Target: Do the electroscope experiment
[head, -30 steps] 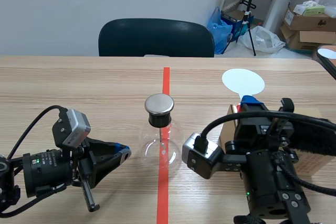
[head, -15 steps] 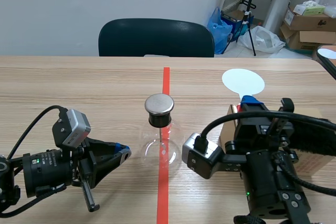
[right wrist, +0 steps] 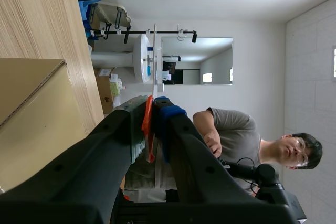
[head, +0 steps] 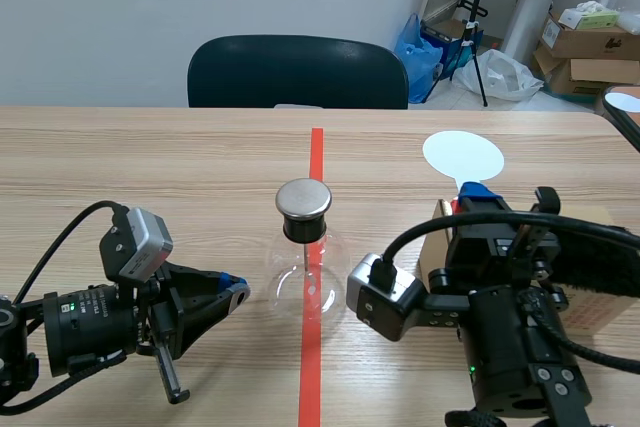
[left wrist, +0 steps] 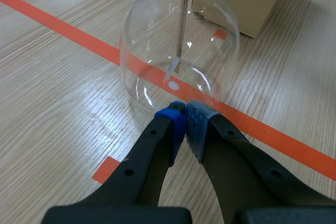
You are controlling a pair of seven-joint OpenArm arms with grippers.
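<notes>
**No motion in the last second: disc held up, flask untouched**

- Nearest: left tool (left wrist: 185, 109) sits low on the table (head: 150, 167). Its fingers are pinched together on nothing, with the tips just short of the flask wall. Contact not clear.
- Right tool (right wrist: 152, 109) is clamped on the orange handle (right wrist: 149, 142) of a white disc (head: 462, 157). The disc is held level beyond that arm's fingertips, off to one side of the flask and well apart from its cap.
- Middle: electroscope flask (head: 305, 282) stands upright on the red tape line, metal cap (head: 303, 199) on its neck. The rod (left wrist: 184, 19) hangs inside, with a pale foil leaf (left wrist: 174, 66) close against its lower end.
- Behind: cardboard box (head: 595, 267) by the right arm; dark chair (head: 297, 72) across the table.
- Change: none. Arms, disc and flask sit exactly as they did a second ago.
- Reading: a pause before contact. The disc is not yet at the cap, so the leaf test looks unstarted.
</notes>
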